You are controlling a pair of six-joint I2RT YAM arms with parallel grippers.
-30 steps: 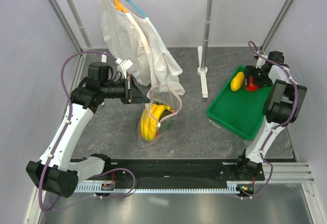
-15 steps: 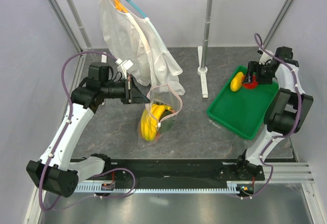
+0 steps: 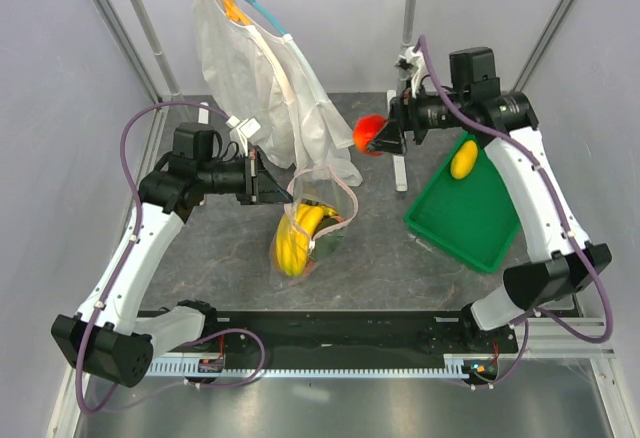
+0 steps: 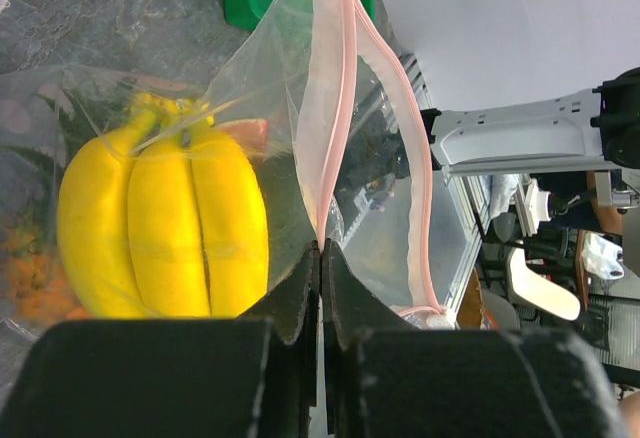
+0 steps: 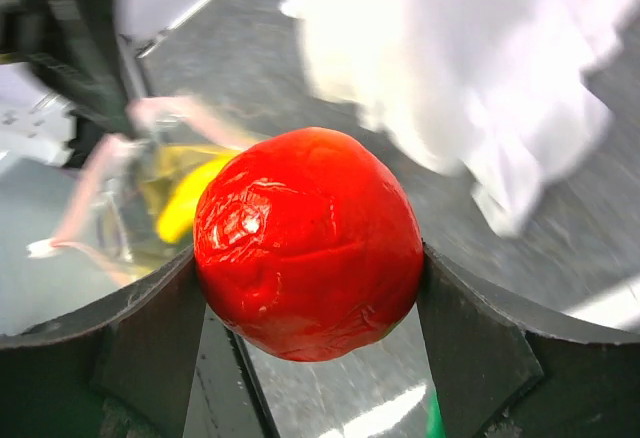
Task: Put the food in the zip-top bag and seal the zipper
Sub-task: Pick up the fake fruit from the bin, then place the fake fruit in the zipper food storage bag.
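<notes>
From above, the left pincer was clamped on the mouth edge of the clear, soft plastic zip-top bag. It held the mouth up over the dark grey surface, just near of the white garment on a hanger, and the yellow toy banana bunch was already inside. To the bag's far right, the right pincer was closed on a glossy red toy food piece in the air. A small yellow toy piece lay on the green plastic tray at the right. The left wrist view showed the jaws together on the thin pinkish zipper strip, its two sides parted. The right wrist view showed the red piece gripped between both fingers, with the bag blurred beyond. By my reading the task was partly done: the red and yellow pieces had yet to go in, and sealing had not begun.
</notes>
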